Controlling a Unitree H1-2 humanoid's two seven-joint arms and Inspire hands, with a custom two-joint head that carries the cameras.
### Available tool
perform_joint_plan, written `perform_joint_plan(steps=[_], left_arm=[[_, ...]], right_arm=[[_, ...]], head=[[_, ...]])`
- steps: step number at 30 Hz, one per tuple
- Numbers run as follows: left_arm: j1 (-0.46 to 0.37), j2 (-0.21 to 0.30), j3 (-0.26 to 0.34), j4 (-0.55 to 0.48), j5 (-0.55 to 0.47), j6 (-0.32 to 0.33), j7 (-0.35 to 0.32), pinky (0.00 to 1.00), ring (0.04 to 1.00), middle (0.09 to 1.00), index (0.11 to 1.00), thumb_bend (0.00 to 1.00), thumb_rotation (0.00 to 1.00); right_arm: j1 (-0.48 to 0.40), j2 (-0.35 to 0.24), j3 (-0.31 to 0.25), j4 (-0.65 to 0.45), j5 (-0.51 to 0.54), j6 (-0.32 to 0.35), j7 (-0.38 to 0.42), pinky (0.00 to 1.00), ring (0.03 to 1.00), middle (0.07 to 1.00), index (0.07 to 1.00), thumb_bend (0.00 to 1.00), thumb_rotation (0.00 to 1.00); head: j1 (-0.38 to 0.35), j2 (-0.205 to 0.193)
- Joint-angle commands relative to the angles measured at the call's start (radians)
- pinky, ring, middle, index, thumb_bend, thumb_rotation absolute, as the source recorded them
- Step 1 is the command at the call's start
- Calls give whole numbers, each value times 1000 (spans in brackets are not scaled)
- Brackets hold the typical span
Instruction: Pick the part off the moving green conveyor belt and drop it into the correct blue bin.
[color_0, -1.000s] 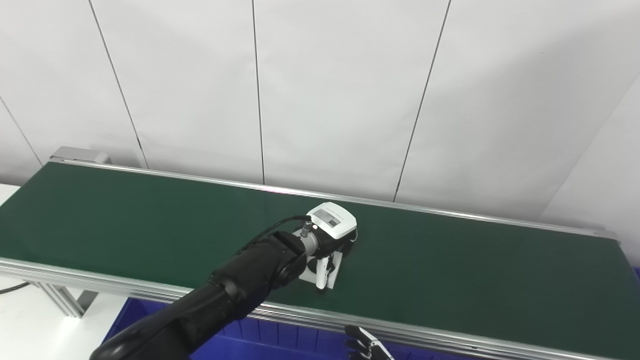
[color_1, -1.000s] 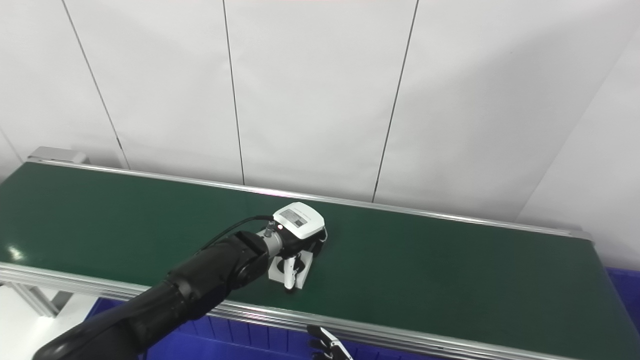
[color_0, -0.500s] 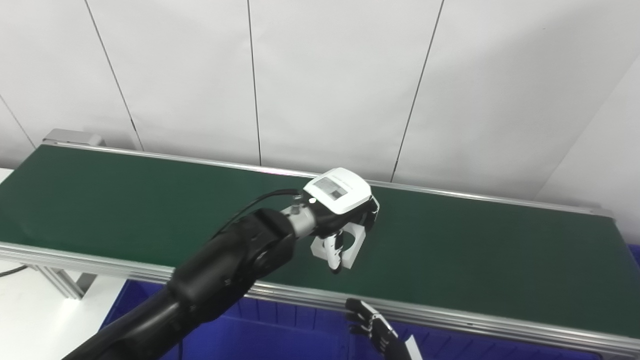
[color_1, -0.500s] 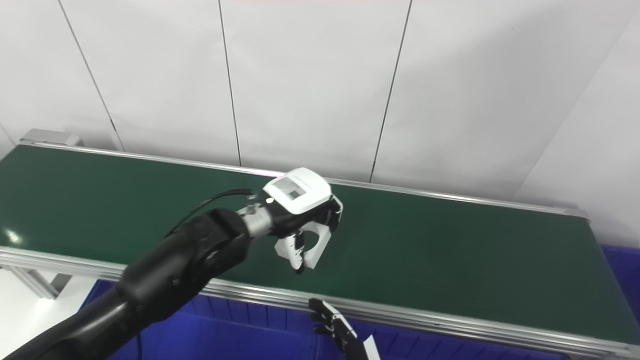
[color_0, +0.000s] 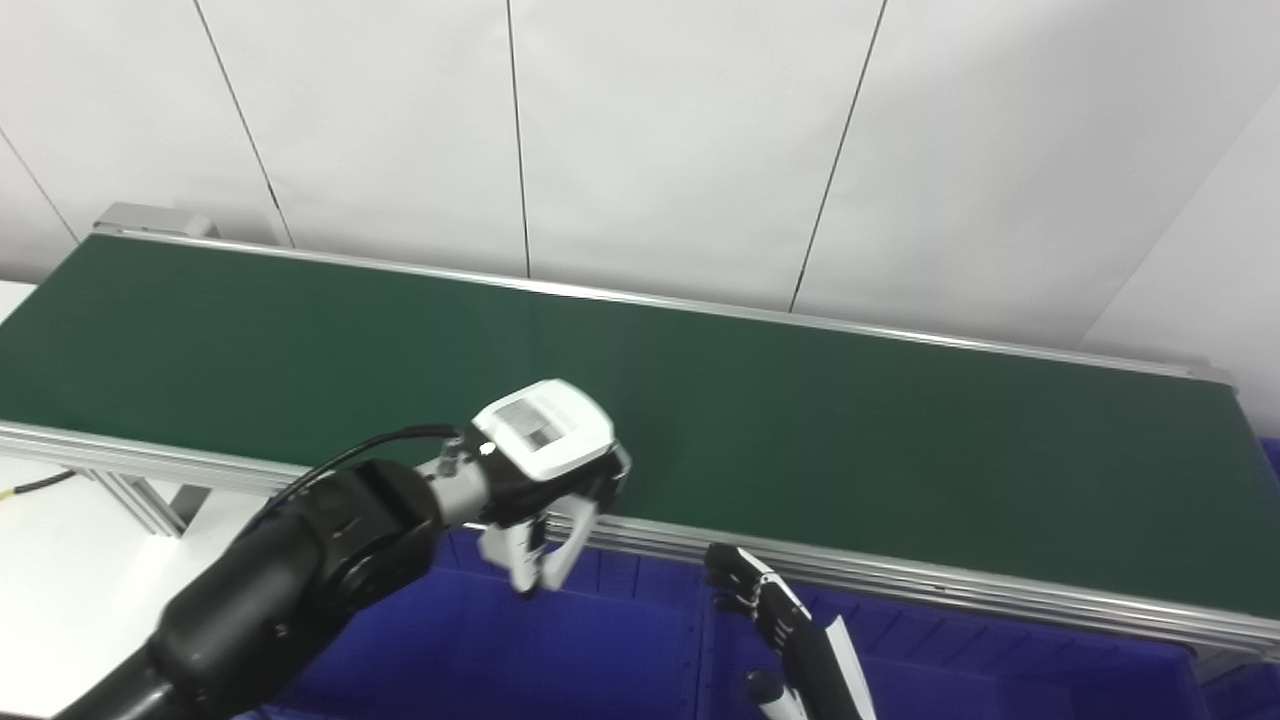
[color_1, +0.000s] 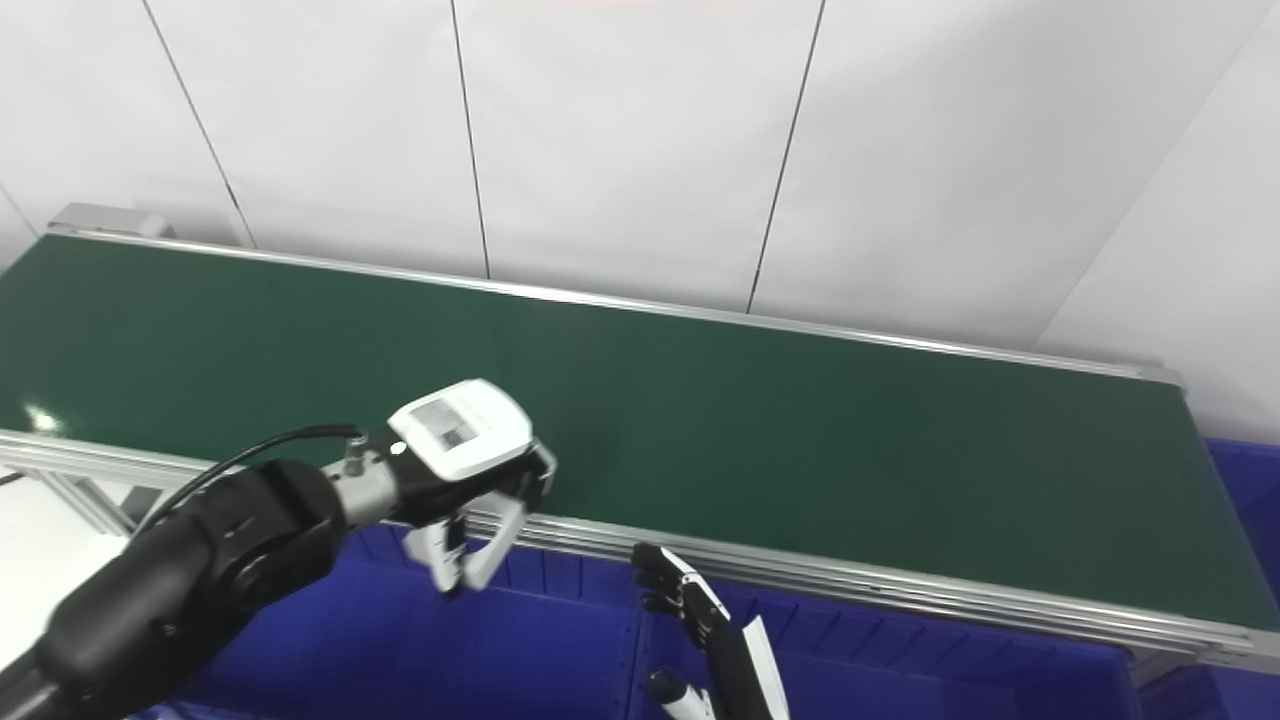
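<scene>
Green conveyor belt bare. Blue bin below its near rail. Left hand over bin, fingers clamped on white part. Right hand low beside bin divider, fingers slightly apart, holding nothing.

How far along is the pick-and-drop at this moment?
Done: the white part is off the green conveyor belt, and nothing else lies on the belt. In hand: the left hand grips it above the blue bin by the belt's near rail. Left: releasing it. The right hand waits low, empty.
</scene>
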Motion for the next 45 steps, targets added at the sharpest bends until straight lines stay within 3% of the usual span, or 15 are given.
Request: perform_joint_plan(steps=[1,3,7,10,12,15,19,22,25,28,34,40,45], left_arm=[[-1,33,34,-32,2,-41,31,249,330,408,506,522,0],[19,57,45,-30,10,-60,32,241,305,465,489,527,0],[70,99,97,-13,-8,-76,34,245,329,412,510,521,0],[109,112,146,5,-15,-91,83,252,328,406,510,521,0],[122,113,168,14,-23,-104,103,218,290,463,490,526,0],[151,106,201,32,-33,-93,122,158,225,470,485,528,0],[194,75,228,44,-42,-52,130,181,253,473,489,527,0],[230,44,240,54,-38,-16,131,301,389,449,521,521,0],[271,4,252,71,-39,6,160,337,436,460,515,523,0],[303,-26,251,95,-27,22,182,389,479,482,498,525,0],[330,-67,225,177,18,52,220,362,493,468,504,526,0],[334,-76,209,266,6,25,319,380,496,491,493,525,0],[330,-73,201,281,-4,26,353,375,493,503,488,524,0]], right_arm=[[-6,11,-8,-45,-2,-46,14,743,810,839,844,898,945],[-2,10,-13,-51,2,-43,22,747,812,838,843,903,945],[4,12,-24,-59,11,-36,38,751,813,839,842,904,941],[5,9,-28,-58,13,-42,45,752,813,839,845,897,943],[6,8,-32,-58,14,-45,51,748,810,838,844,890,945],[7,9,-36,-56,16,-45,59,747,808,837,842,885,945],[9,11,-41,-59,18,-43,68,748,810,839,845,888,941],[11,14,-44,-62,13,-38,70,748,807,836,844,888,945],[10,14,-44,-61,17,-42,75,750,808,838,846,877,942],[7,14,-45,-57,17,-46,77,751,809,838,848,883,939],[7,21,-48,-59,12,-42,77,746,807,839,847,883,938],[12,24,-52,-67,7,-34,79,751,814,840,848,901,939],[13,23,-53,-69,11,-35,85,752,815,840,849,895,935]], head=[[8,3],[11,4],[14,4],[18,6],[20,8],[20,8],[20,12],[20,12],[21,14],[16,17],[12,18],[10,18],[6,15]])
